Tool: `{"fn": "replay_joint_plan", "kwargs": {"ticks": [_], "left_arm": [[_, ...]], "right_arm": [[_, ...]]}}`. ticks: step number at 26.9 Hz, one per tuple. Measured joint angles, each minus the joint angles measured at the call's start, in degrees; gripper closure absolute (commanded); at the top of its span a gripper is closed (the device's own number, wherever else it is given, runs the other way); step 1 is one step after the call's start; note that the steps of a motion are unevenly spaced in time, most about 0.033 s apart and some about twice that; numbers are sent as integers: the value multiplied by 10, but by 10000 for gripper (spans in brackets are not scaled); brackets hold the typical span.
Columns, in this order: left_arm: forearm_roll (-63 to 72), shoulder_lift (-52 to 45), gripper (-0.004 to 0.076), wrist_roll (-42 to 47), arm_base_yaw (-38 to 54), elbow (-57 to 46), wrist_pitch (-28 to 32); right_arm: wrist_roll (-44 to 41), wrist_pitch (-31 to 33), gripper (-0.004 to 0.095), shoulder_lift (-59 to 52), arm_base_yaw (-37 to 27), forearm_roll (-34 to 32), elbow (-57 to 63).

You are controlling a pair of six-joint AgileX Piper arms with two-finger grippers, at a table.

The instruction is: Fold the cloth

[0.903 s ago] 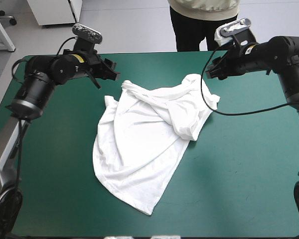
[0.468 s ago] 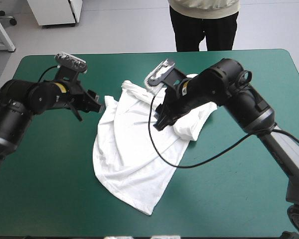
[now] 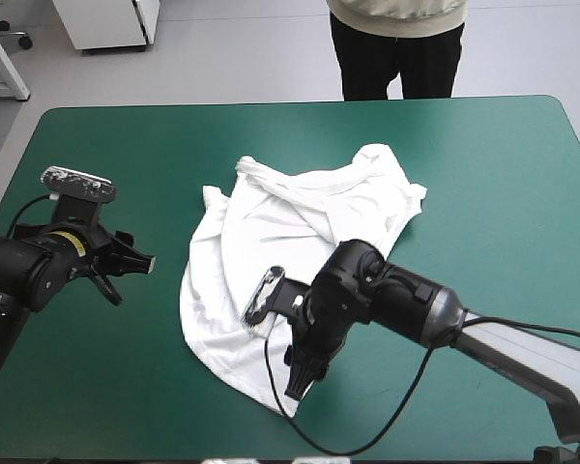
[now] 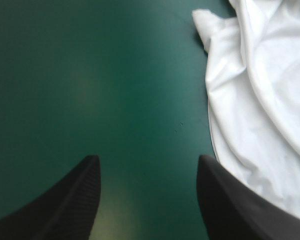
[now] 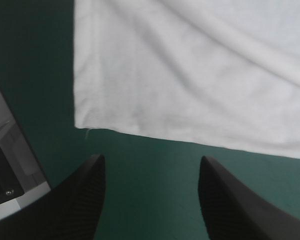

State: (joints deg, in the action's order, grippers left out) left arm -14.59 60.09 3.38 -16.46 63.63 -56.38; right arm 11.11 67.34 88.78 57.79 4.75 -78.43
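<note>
Looks like a robotics lab to me: big rounded counter with a teal-green cover [image 3: 522, 290], two black jointed robot arms [image 3: 406, 304] over it, plain pale grey floor [image 3: 242, 48] at 12 o'clock, white cabinet [image 3: 106, 24] and a black chair caster [image 3: 21, 39] around 11.

I am looking at a plain white T-shirt [image 3: 271, 242], its folds showing as soft pale-grey shading. The counter [image 3: 483, 193] under it is showing one even teal-green cover. My left gripper [image 4: 147, 162] is showing two plain black fingers [image 4: 75, 205] against the teal-green, with white cloth beside one of them. My right gripper [image 5: 150, 160] is showing the same black fingers [image 5: 70, 210], the white hem standing out against the teal-green ahead. My right arm [image 3: 396, 300] and left arm [image 3: 19, 280] are showing black too.
</note>
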Motion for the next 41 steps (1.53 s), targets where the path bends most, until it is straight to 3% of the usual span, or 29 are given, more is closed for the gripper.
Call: {"fn": "replay_joint_plan", "kwargs": {"ticks": [7, 14, 19, 32, 34, 35, 37, 41], "left_arm": [[29, 24, 304, -1, 74, -44, 26], [185, 33, 304, -93, 199, -65, 69], [266, 53, 304, -143, 210, -65, 82], [300, 88, 304, -162, 211, -65, 91], [302, 90, 304, -165, 211, -65, 95], [302, 90, 304, -166, 211, -65, 96], [302, 90, 304, -168, 211, -65, 102], [321, 90, 304, -176, 211, -65, 103]], "right_arm": [[-13, -79, 394, 0, 64, 10, 61], [-28, -121, 393, 3, 80, 14, 87], [-34, -123, 393, 27, 80, 9, 93], [-35, -155, 399, 109, 80, 19, 92], [-35, -148, 522, 118, 80, 19, 86], [-35, -147, 722, 121, 80, 17, 86], [-37, -148, 909, 123, 79, 6, 86], [-52, -153, 908, 111, 78, -5, 91]]}}
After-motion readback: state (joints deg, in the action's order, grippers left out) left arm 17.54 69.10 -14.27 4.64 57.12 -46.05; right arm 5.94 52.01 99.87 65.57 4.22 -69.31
